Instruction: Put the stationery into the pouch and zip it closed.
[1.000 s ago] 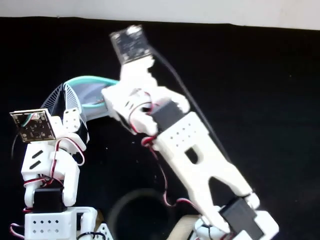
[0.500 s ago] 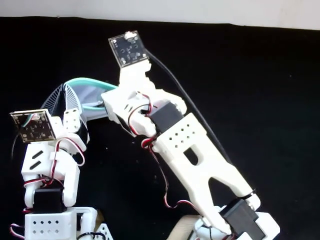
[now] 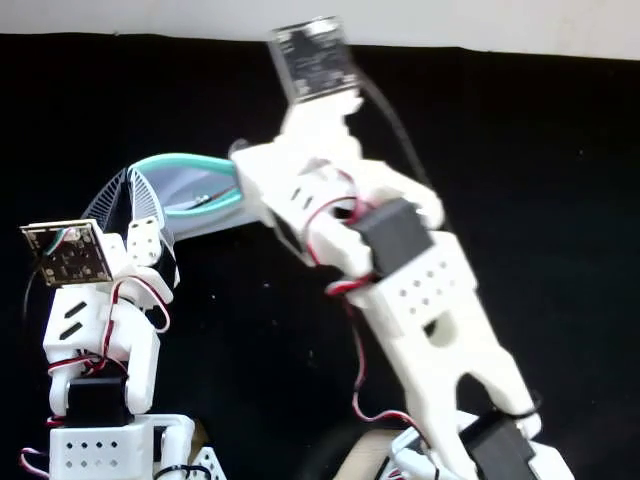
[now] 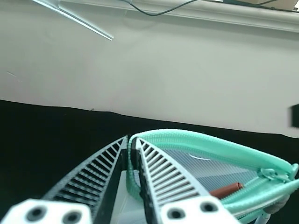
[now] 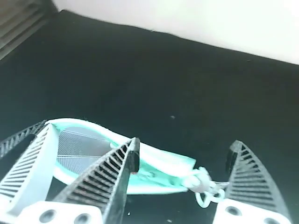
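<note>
The translucent mesh pouch with a mint-green zipper (image 3: 185, 185) is held up above the black cloth-covered counter (image 3: 520, 150), at about 10 o'clock from the middle of the high view. Its mouth gapes open in an arc.

The left gripper (image 4: 131, 144) is at the pouch's 9 o'clock end. Its ribbed jaws are clenched on the green zipper edge, which runs between the dark finger (image 4: 88, 182) and the pale one.

Through the mesh in the left wrist view, a reddish-brown stick-shaped piece of stationery (image 4: 226, 190) lies inside the pouch near the far end. What kind it is cannot be told. The zipper slider (image 4: 275, 173) sits at that same far end.

The right arm (image 3: 420, 290) comes up from 5 o'clock, and its wrist stands over the pouch's 3 o'clock end. The right gripper (image 5: 185, 147) has its jaws released and spread wide. The white zipper pull (image 5: 205, 189) lies between them, and neither finger touches it.
</note>
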Tool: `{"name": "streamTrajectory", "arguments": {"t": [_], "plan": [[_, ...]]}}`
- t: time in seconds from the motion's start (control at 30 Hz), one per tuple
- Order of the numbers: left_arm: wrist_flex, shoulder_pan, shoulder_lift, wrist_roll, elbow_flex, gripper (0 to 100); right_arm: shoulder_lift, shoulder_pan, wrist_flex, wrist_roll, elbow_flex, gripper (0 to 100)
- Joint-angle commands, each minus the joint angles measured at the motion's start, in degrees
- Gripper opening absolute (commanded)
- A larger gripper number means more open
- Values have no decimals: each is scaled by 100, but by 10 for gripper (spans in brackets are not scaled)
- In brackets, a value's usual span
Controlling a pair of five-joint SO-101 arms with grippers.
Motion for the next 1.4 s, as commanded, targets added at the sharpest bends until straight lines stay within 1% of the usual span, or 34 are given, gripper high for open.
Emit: {"name": "streamTrajectory", "arguments": {"t": [0.0,0.07,0.17,0.3,0.4,0.57,0.6,0.67,0.73,0.87,0.97,1.07,1.3,1.37], "plan": [[-44,-57,453,62,673,7,-479,462,400,53,-268,293],[-88,-57,453,70,593,7,-646,813,813,53,-242,293],[-88,-57,462,70,435,7,-831,1182,1165,53,-40,293],[-79,-57,497,70,268,7,-1095,1314,1446,53,479,293],[-79,40,497,79,242,7,-1253,1314,1411,62,1042,293],[-79,356,505,79,198,7,-1376,1323,646,79,1974,293],[-79,374,514,79,136,7,-1402,1323,444,220,2167,293],[79,374,514,79,-40,7,-1455,1323,127,835,2580,293],[431,374,514,79,-295,7,-1525,1314,-110,1424,2985,293],[826,374,514,79,-602,7,-1710,1314,-198,2207,3653,293],[905,374,514,79,-629,7,-1815,1314,-470,2277,4119,293],[905,374,637,79,-629,7,-1824,1305,-980,2277,4699,293],[879,374,857,79,-629,7,-1833,1288,-2941,2259,6149,293],[879,374,857,70,-629,7,-1815,1288,-3371,1987,6440,295]]}}
